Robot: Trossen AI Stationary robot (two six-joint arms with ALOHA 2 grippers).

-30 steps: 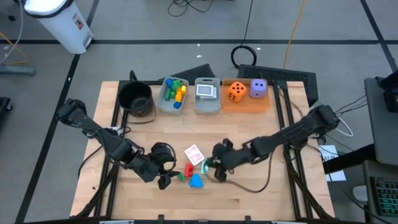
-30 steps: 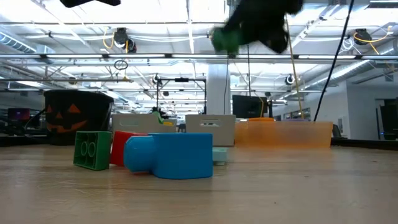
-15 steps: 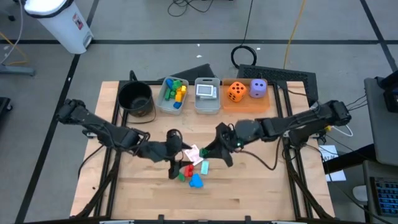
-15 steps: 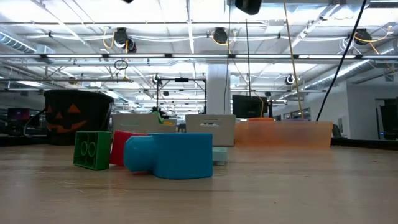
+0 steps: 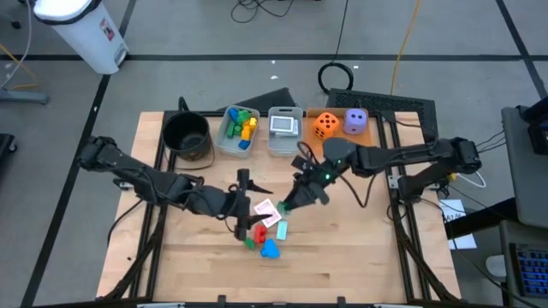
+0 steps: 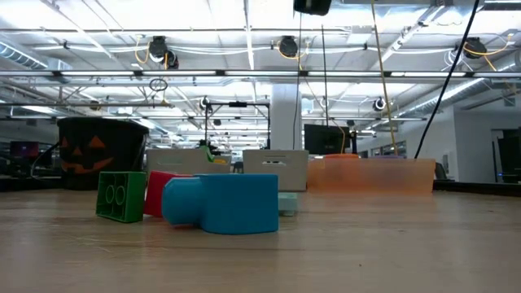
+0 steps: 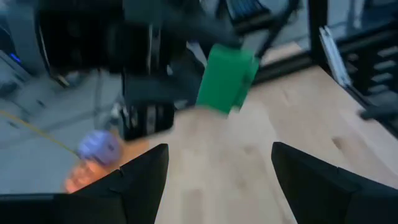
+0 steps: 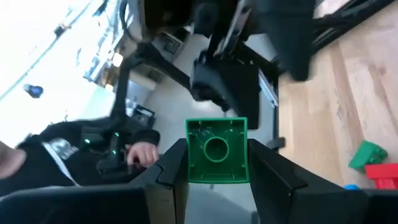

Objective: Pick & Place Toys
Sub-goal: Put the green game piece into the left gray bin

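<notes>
My right gripper (image 8: 216,163) is shut on a green block (image 8: 216,151) and hangs above the table's middle (image 5: 298,198). My left gripper (image 7: 217,158) stands open and holds nothing, just left of it (image 5: 248,190); its wrist view shows the held green block (image 7: 225,78) ahead of it. Toward the near edge, on the table below both grippers, lie a playing card (image 5: 267,210), a red block (image 6: 163,194), a second green block (image 6: 120,195) and a blue block (image 6: 224,203). My right gripper pinches the green block by two opposite sides (image 8: 189,155) between its two fingers. The block's face with the round ring looks back at the wrist camera. The block is lifted clear of the table.
Along the far edge stand a black pot (image 5: 187,135), a clear bin of blocks (image 5: 238,128), a clear bin of cards (image 5: 285,130) and an orange tray (image 5: 338,141) with two dice. A person's hand (image 8: 140,152) shows beyond the table.
My right gripper has risen with the green block, out of the low view's top. My left gripper has lifted from beside the loose blocks, gone toward the far and right edges, and rolled about its own line.
</notes>
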